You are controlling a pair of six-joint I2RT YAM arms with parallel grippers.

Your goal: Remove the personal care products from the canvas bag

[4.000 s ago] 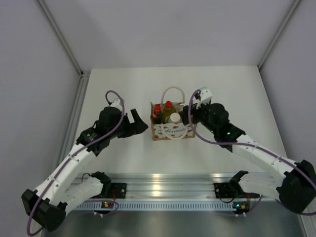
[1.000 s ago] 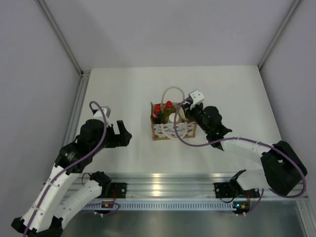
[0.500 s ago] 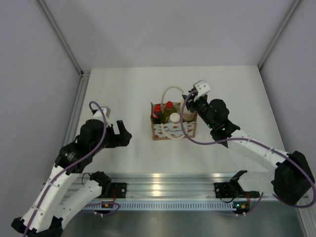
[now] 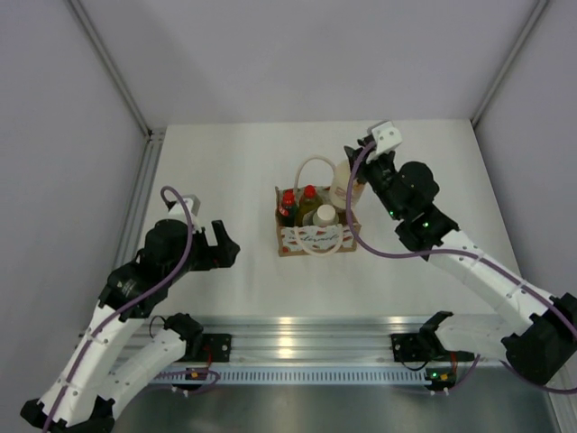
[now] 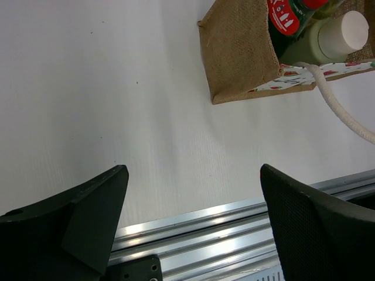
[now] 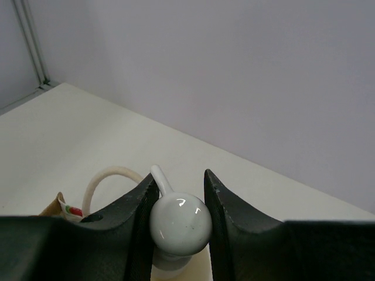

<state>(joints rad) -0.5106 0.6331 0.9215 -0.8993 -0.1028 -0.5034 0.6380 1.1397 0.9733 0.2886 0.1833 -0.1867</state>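
The canvas bag point(image 4: 315, 233) stands mid-table, tan with a patterned white front and cream loop handles. My right gripper point(image 4: 359, 178) is shut on the white pump head point(image 6: 180, 225) of the cream pump bottle point(image 4: 342, 192) and holds it lifted over the bag's far right corner. Three bottles stay inside the bag: two with red caps point(image 4: 308, 192) and a pale green one with a white cap point(image 4: 325, 215). My left gripper point(image 4: 221, 248) hangs open to the left of the bag with nothing between its fingers. The left wrist view shows the bag's burlap side point(image 5: 240, 58) and the white cap point(image 5: 347, 32).
An aluminium rail point(image 4: 297, 338) runs along the near table edge, below my left gripper point(image 5: 193, 170). Grey walls enclose the table on three sides. A cream rope handle point(image 5: 340, 108) droops off the bag's front.
My right gripper has risen and moved toward the back right, drawing the pump bottle up out of the bag. The left arm, drawn back from the bag earlier, has held still this last second.
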